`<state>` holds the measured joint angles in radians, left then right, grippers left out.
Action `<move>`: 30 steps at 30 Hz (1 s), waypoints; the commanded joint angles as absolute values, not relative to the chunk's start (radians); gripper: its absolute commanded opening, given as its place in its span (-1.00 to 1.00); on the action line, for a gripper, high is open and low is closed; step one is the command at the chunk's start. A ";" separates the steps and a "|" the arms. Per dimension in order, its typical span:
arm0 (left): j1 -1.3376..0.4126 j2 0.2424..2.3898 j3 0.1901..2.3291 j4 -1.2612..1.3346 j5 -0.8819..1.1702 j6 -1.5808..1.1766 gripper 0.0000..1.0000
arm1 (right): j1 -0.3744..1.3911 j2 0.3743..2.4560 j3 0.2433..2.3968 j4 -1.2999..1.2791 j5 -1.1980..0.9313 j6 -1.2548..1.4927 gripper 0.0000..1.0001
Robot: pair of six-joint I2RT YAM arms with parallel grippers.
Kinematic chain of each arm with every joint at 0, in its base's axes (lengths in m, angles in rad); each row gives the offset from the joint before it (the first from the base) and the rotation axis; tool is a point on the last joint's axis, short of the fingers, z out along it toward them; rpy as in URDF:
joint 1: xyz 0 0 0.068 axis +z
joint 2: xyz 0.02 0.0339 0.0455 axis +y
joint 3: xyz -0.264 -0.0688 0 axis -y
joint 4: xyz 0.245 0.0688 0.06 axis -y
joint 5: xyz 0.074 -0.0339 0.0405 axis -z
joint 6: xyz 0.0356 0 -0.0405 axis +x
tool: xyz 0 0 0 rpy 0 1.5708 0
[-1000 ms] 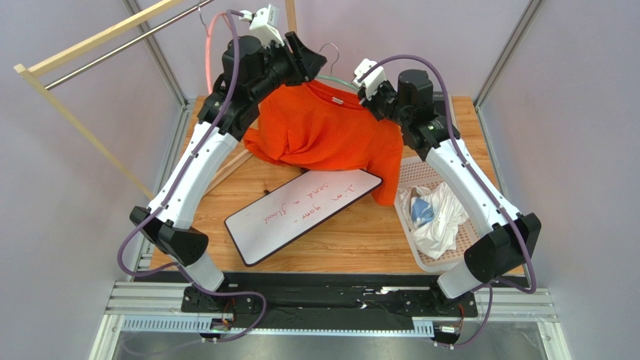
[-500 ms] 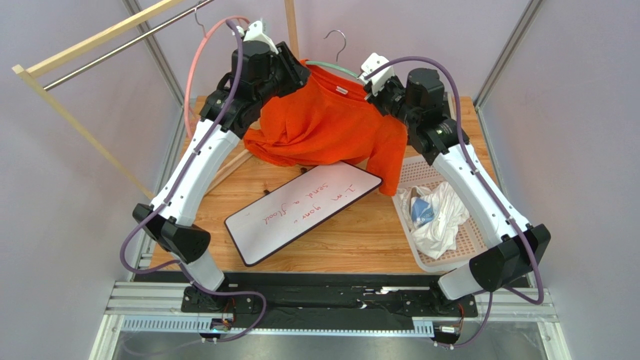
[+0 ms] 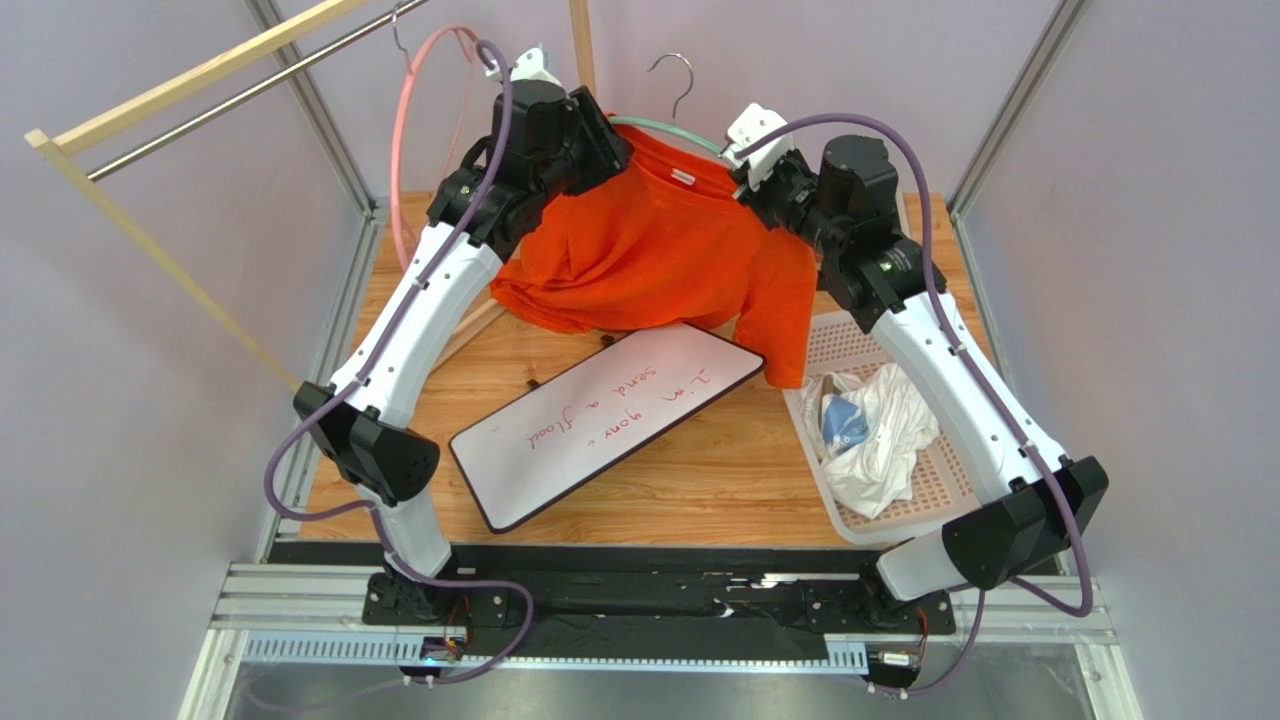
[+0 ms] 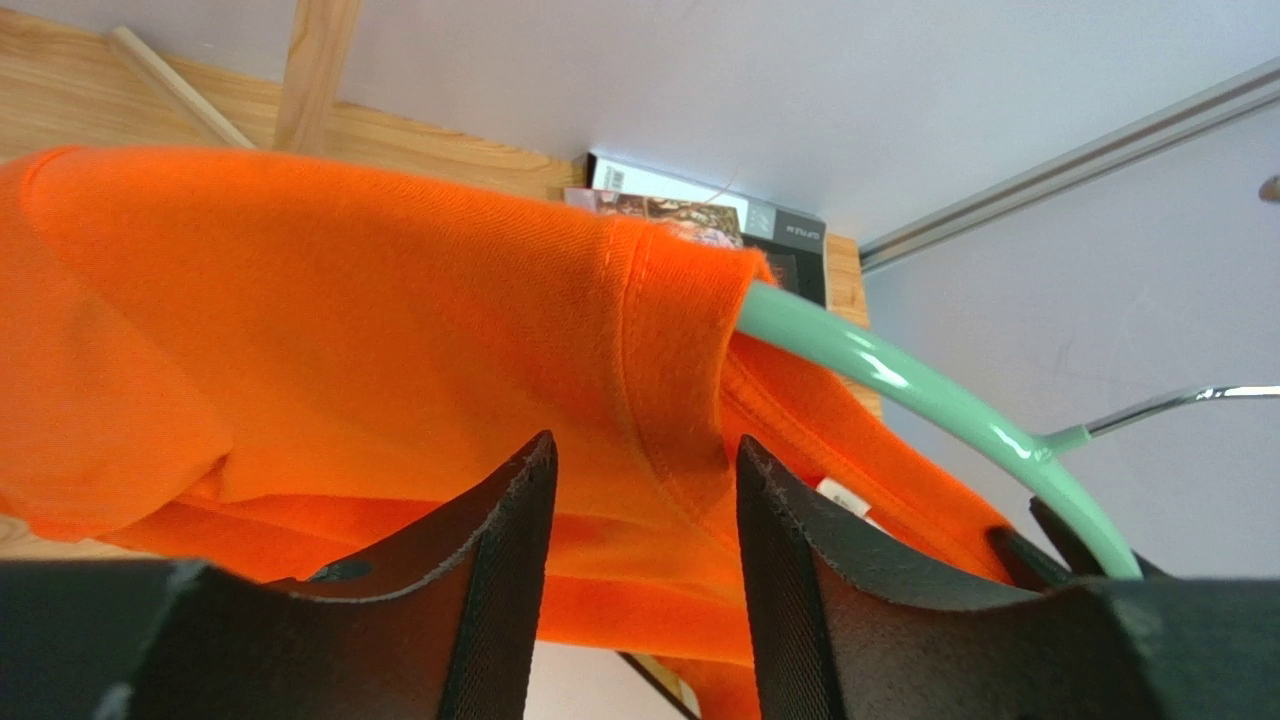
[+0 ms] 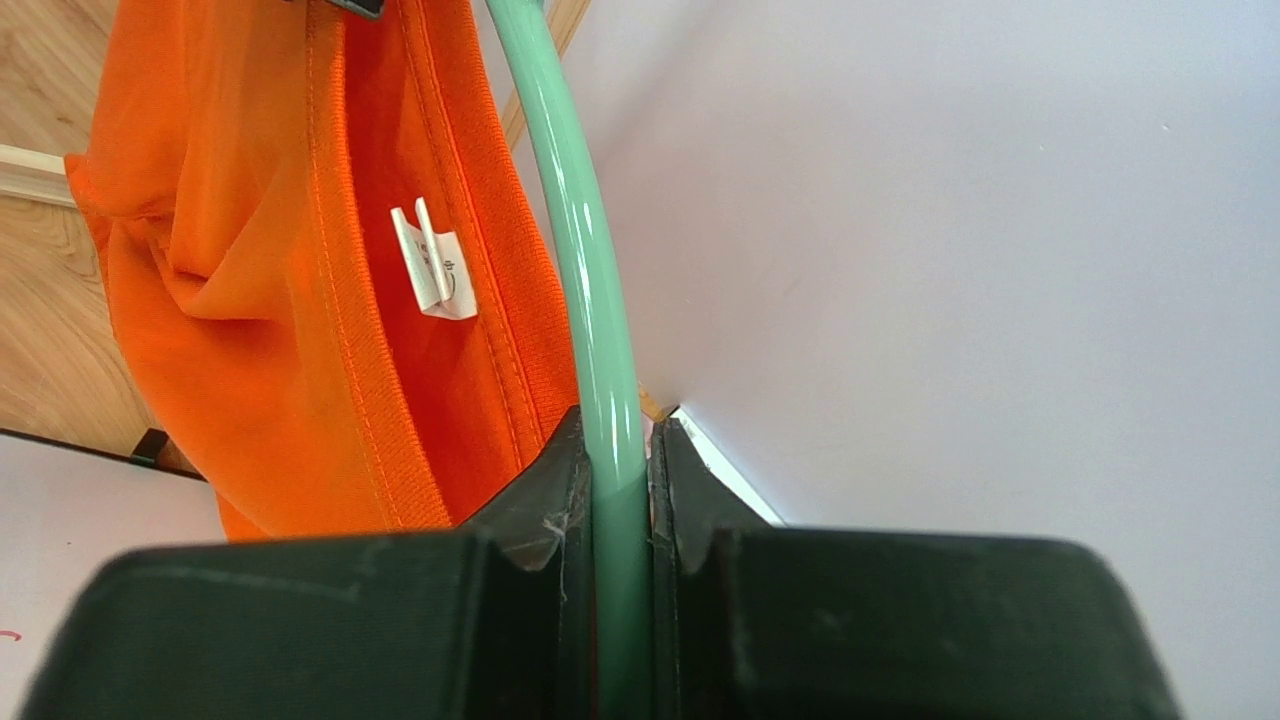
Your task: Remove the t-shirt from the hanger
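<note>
An orange t-shirt [image 3: 661,248] hangs on a mint-green hanger [image 3: 661,131] held up at the back of the table; its lower part drapes onto the wood and a whiteboard. My right gripper [image 5: 613,450] is shut on the hanger's green arm [image 5: 579,225], beside the collar and its white label [image 5: 436,267]. My left gripper [image 4: 643,465] is open, its fingers [image 4: 519,510] on either side of the shirt's left shoulder seam [image 4: 661,330], where the hanger [image 4: 902,383] pokes out of the collar. In the top view the left gripper [image 3: 589,138] is at the shirt's left shoulder.
A whiteboard [image 3: 601,420] with handwriting lies in the middle of the wooden table [image 3: 721,480]. A white basket [image 3: 939,480] with white cloth stands at the right. A wooden clothes rail [image 3: 181,83] with a pink hanger [image 3: 403,135] is at the back left.
The right arm has raised the hanger and shirt higher and toward the back. The left gripper has moved down to the shoulder. The pink hanger has swung.
</note>
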<state>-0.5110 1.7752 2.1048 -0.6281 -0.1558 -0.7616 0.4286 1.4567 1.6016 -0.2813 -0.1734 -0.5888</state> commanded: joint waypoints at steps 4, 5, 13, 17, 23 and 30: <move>-0.512 1.798 2.177 -0.615 -0.161 -0.784 0.15 | 0.433 1.381 1.609 -0.156 -0.196 -0.591 -1.00; -0.512 1.801 2.180 -0.620 -0.172 -0.784 0.11 | 0.434 1.376 1.606 -0.152 -0.198 -0.594 -1.00; -0.514 1.804 2.212 -0.621 -0.143 -0.749 -1.00 | 0.448 1.376 1.582 -0.140 -0.173 -0.614 -1.00; -0.540 1.789 2.206 -0.615 -0.100 -0.735 -1.00 | 0.454 1.425 1.604 -0.135 -0.143 -0.591 -1.00; -0.610 1.760 2.206 -0.554 -0.075 -0.673 -1.00 | 0.469 1.482 1.647 -0.133 -0.156 -0.555 -1.00; -0.634 1.712 2.148 -0.557 -0.063 -0.702 -1.00 | 0.480 1.517 1.680 -0.132 -0.143 -0.522 -1.00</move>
